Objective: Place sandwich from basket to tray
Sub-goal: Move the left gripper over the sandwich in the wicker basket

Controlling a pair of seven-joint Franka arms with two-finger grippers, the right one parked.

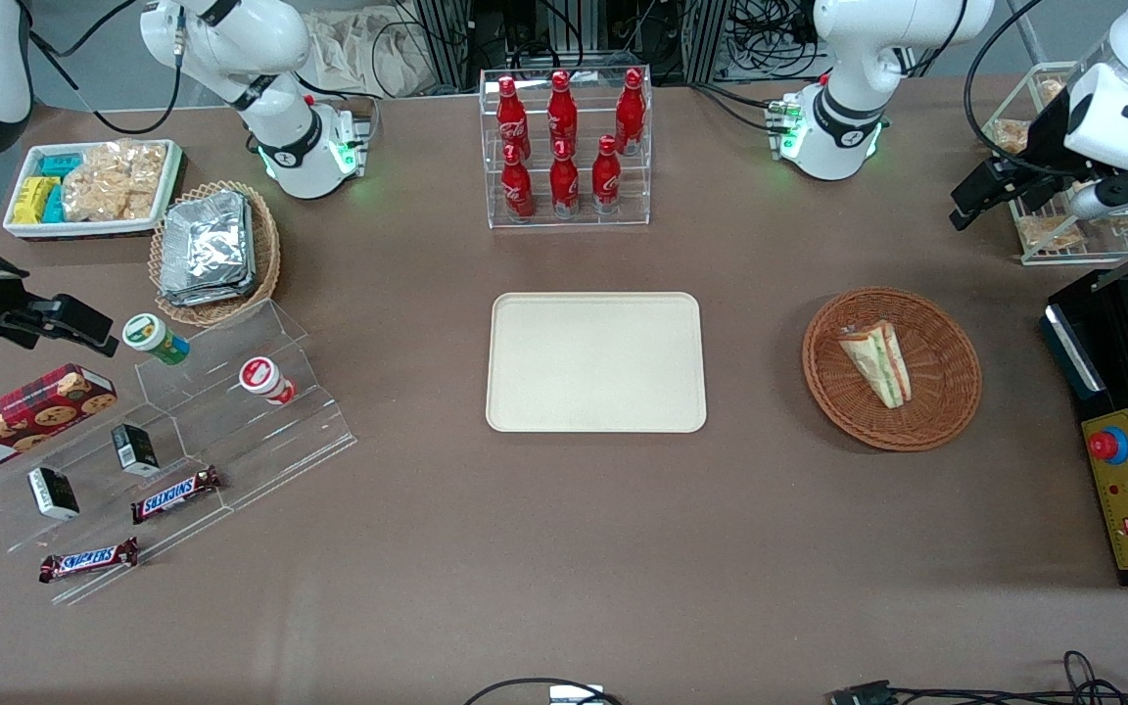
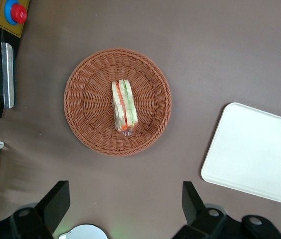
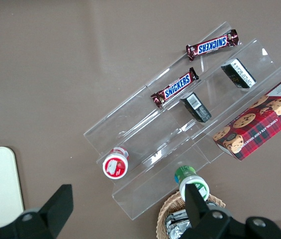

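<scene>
Sandwich (image 1: 877, 362) lies in the basket (image 1: 946, 392), roughly mid-basket, filling edge w/ green + red-orange stripes facing up; nothing on top of it. Gripper (image 2: 125, 204) hangs high above the table, farther from the front cam than the basket, toward the working arm's end; fingers (image 2: 55, 201) spread wide, holding nothing, well apart from the sandwich. Tray (image 1: 595, 362) sits mid-table beside the basket, bare brown tabletop between them, nothing lying in that gap.

Around: black box (image 1: 1127, 441) w/ red button (image 1: 1105, 446) just beside the basket at the working arm's end. White wire rack (image 1: 1044, 211) of bagged snacks near the gripper. Bottle rack (image 1: 566, 147) w/ red bottles farther from the cam than the tray, apart from it. Toward the parked arm's end: oval basket (image 1: 216, 250) w/ foil packs, white snack tray (image 1: 89, 186), clear stepped stand (image 1: 211, 441) w/ two small cups, two dark boxes, two Snickers bars (image 1: 175, 493), plus a cookie box (image 1: 21, 416). All well apart from tray + basket.
</scene>
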